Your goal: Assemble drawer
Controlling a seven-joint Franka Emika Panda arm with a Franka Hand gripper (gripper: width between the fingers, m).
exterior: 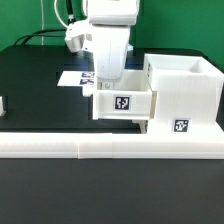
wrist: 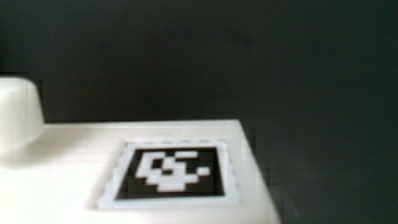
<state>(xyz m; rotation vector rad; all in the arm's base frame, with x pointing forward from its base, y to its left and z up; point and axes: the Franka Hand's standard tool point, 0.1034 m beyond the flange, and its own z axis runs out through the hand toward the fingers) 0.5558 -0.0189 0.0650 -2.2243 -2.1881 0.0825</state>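
Observation:
The drawer's tall white housing (exterior: 185, 88) stands at the exterior view's right, its top open, with a tag low on its front. A white open-top tray (exterior: 124, 103) with a tag on its face sits against the housing's left side, partly inside it. My gripper (exterior: 106, 84) hangs straight down over the tray's left end, its tips at the tray's rim. Its fingers are hidden by the hand. The wrist view shows a white tagged surface (wrist: 173, 170) close up and a rounded white piece (wrist: 15, 115) beside it. I cannot tell whether the gripper grips anything.
The long low white barrier (exterior: 100, 148) runs along the front, right before the tray and housing. The marker board (exterior: 74, 77) lies flat behind the arm. Another white part (exterior: 2, 105) shows at the exterior view's left edge. The table (exterior: 40, 95) is black.

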